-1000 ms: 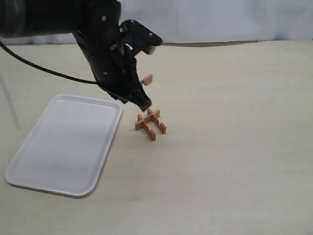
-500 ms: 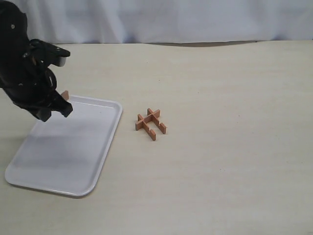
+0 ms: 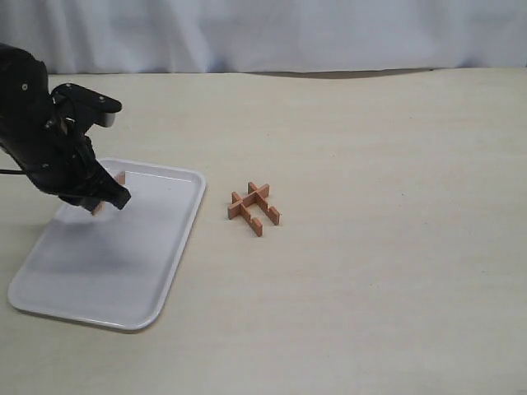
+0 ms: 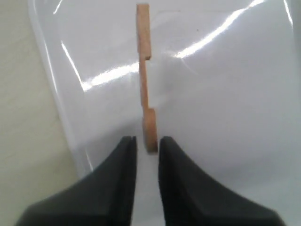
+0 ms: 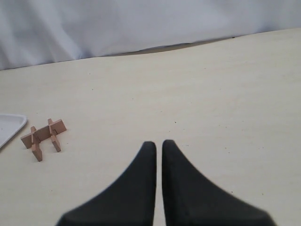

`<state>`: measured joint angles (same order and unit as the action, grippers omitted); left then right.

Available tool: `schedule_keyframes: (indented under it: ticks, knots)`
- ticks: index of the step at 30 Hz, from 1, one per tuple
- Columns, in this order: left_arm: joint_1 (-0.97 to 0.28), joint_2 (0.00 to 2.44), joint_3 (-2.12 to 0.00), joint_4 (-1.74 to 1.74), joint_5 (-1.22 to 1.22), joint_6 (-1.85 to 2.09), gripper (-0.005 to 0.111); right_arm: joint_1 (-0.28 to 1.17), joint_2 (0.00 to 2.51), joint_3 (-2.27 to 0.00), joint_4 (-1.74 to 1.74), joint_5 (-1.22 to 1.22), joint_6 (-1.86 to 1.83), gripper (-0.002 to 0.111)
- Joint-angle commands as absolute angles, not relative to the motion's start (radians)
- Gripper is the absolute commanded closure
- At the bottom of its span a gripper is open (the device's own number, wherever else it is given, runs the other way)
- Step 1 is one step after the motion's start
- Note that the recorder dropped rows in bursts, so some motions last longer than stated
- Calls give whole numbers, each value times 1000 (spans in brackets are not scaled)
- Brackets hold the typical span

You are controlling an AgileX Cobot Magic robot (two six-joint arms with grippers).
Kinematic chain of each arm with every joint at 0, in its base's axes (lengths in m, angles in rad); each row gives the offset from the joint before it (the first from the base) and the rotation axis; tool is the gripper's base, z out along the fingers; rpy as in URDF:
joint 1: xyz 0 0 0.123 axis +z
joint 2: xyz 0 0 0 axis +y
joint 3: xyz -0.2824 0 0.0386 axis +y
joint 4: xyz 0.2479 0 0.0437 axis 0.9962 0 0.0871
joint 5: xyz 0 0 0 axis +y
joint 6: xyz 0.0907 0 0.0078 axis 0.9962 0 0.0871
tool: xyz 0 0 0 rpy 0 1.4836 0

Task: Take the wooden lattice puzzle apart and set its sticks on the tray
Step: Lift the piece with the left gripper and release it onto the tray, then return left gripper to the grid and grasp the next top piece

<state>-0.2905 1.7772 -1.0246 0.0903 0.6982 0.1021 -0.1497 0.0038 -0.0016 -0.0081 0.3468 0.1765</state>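
The wooden lattice puzzle (image 3: 254, 208) stands on the table right of the tray, with three sticks still interlocked; it also shows as the lattice puzzle (image 5: 42, 136) in the right wrist view. My left gripper (image 3: 111, 200) hangs low over the far left part of the white tray (image 3: 148, 271). It is opening around one end of a notched stick (image 4: 145, 70), which juts out on edge over the tray (image 4: 225, 94). My right gripper (image 5: 158, 143) is shut with nothing in it, above bare table, well away from the puzzle.
A white cloth backdrop (image 3: 329, 33) runs along the table's far edge. The tray's corner (image 5: 9, 123) shows just left of the puzzle in the right wrist view. Bare table lies to the right of the puzzle.
My left gripper carried the stick from above the puzzle leftward to the tray, then came down closer to the tray's surface. The puzzle has stayed in place.
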Motion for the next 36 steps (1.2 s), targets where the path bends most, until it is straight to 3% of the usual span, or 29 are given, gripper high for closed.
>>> schedule_keyframes:
  ticks: [1, 4, 6, 11, 16, 26, 36]
  knots:
    - [-289, 1779, -1019, 104, 684, 99, 58, -151, 0, 0, -8, 343, 180, 104]
    - [-289, 1779, -1025, 89, 680, 99, 40, -151, 0, 0, -8, 343, 180, 104]
    - [-289, 1779, -1042, 47, 701, 99, 37, -151, 0, 0, -8, 343, 180, 104]
    - [-311, 1774, -1131, -107, 814, 135, 37, -151, 0, 0, -8, 343, 180, 104]
    - [-429, 1774, -1141, -143, 831, 263, 37, -151, 0, 0, -8, 343, 180, 104]
    - [-624, 1783, -1141, -72, 586, 268, 37, -151, 0, 0, -8, 343, 180, 104]
    - [-665, 1883, -1141, -63, 442, 268, 37, -151, 0, 0, -8, 343, 180, 104]
